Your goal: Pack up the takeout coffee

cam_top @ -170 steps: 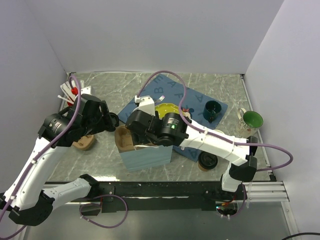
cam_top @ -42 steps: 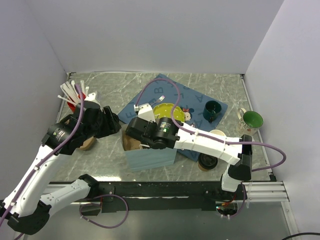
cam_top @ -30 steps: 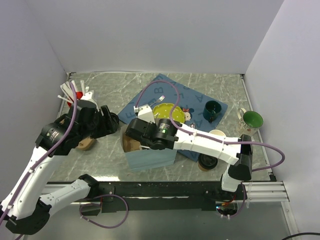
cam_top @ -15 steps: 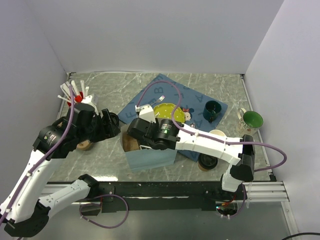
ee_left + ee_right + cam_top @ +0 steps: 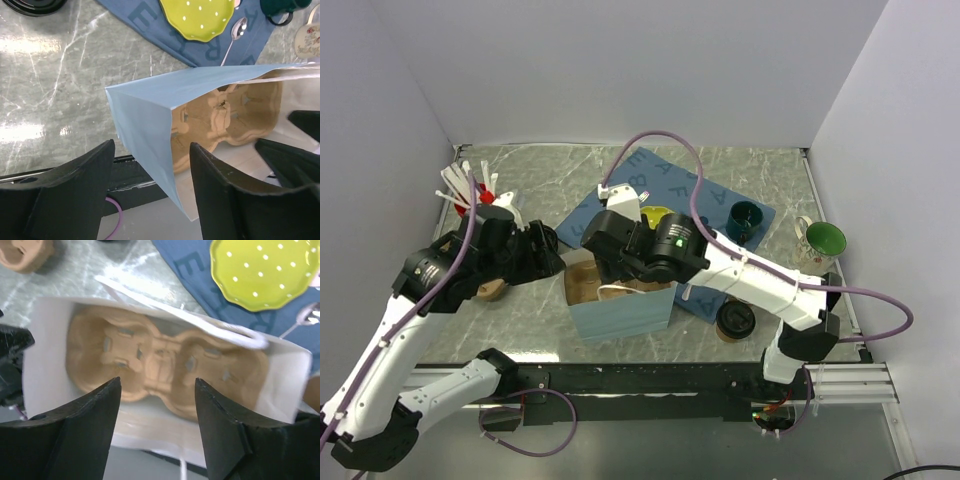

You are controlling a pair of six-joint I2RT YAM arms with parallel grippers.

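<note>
While the left fingers point(image 5: 75, 195) gape astride the bag point(image 5: 145, 115), the right fingers point(image 5: 75, 435) hover above it, spread and empty.

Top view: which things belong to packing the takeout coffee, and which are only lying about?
For the job: takeout coffee, blue paper bag, cup carrier inside it.
Lying about: dotted plate, spoon, dark green mug, green cup, lettered mat.
</note>
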